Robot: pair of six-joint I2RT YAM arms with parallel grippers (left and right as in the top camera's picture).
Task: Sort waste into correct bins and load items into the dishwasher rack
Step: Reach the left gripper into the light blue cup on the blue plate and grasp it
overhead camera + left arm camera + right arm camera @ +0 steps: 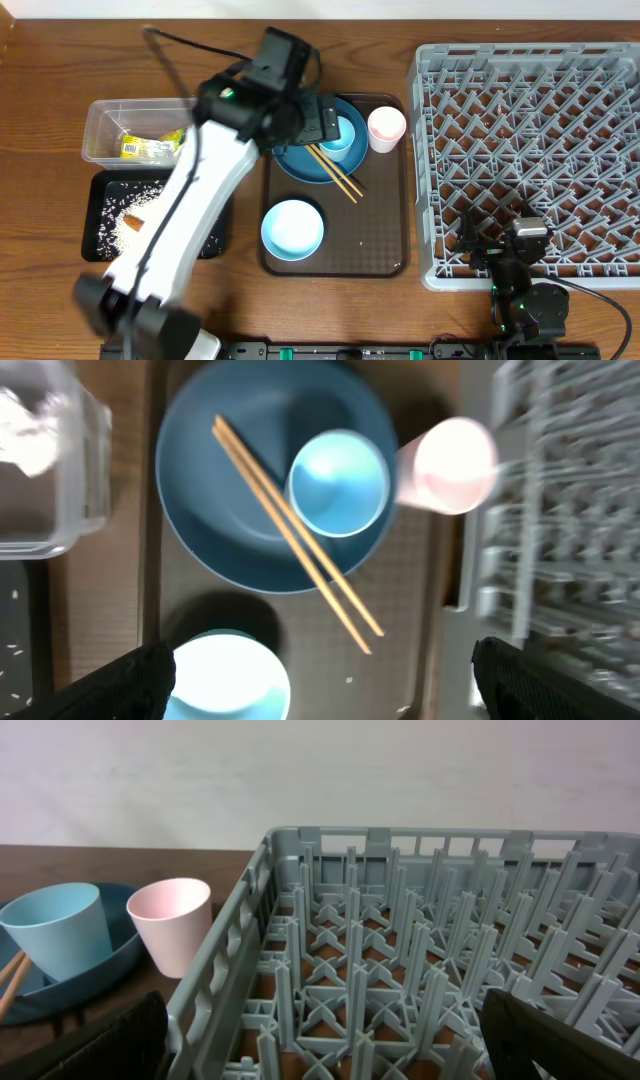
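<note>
Left gripper [320,682] jaws apart over chopsticks [290,527] crossing dark-blue plate [215,520], right gripper [322,1048] jaws apart at rack [228,965] edge, overhead alone shows wrapper [150,148] in clear tub [100,128], probably rice [125,228] on black tray [98,186].

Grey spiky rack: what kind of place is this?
Likely a dish-clearing station on a table: a dishwasher rack, a serving tray carrying a bowl, and a clear tub holding a wrapper.
</note>
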